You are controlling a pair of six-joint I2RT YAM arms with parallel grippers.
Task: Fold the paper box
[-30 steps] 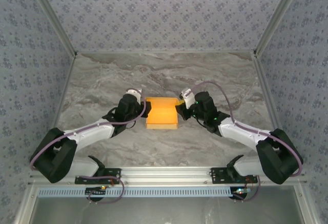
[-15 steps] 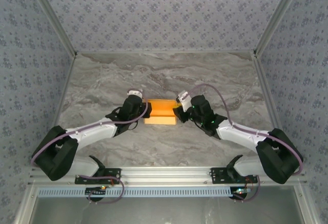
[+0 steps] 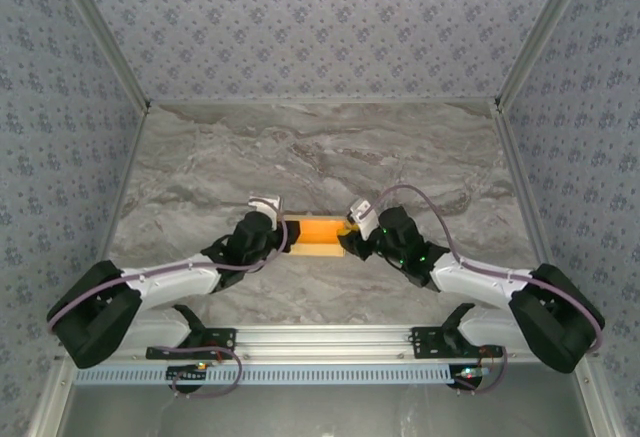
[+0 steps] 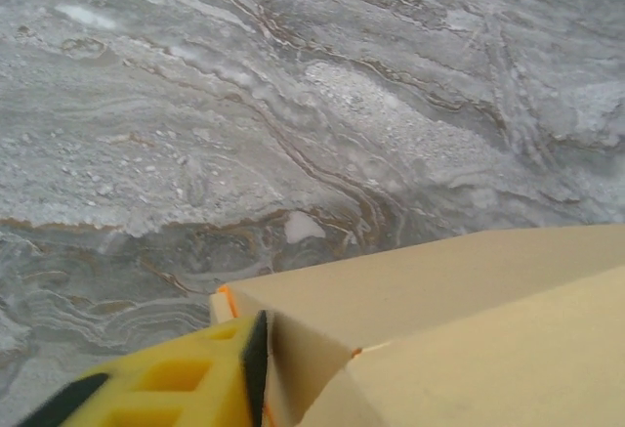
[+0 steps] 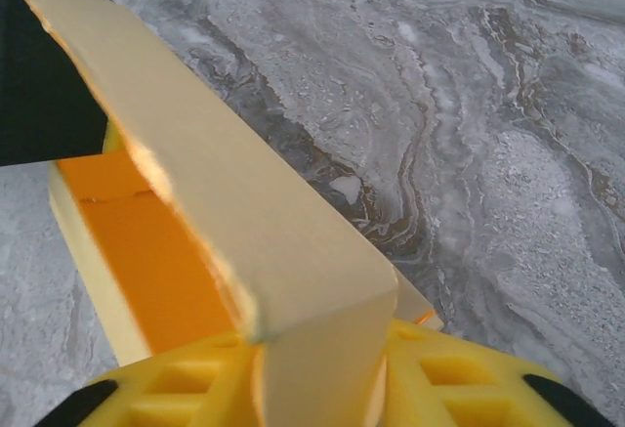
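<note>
The paper box point(image 3: 315, 234) is a narrow orange-yellow strip on the marble table point(image 3: 320, 147), between my two grippers. My left gripper point(image 3: 284, 234) is at its left end. In the left wrist view one yellow finger point(image 4: 186, 378) has its black pad against the box's pale end wall point(image 4: 303, 359); the other finger is hidden behind the card. My right gripper point(image 3: 348, 239) is at the right end. In the right wrist view its jaws point(image 5: 317, 373) stand apart with an end flap leaning in the gap. The pale top flap point(image 5: 225, 192) slants over the orange inside point(image 5: 146, 251).
Patterned walls point(image 3: 320, 27) close the table at the back and both sides. An aluminium rail point(image 3: 320, 337) runs along the near edge, just behind both arms' bases. Bare marble lies beyond the box.
Both grippers drew back toward the near edge with the box. The box went from a wide open shape to a narrow strip, its far wall folded over. The right jaws have widened.
</note>
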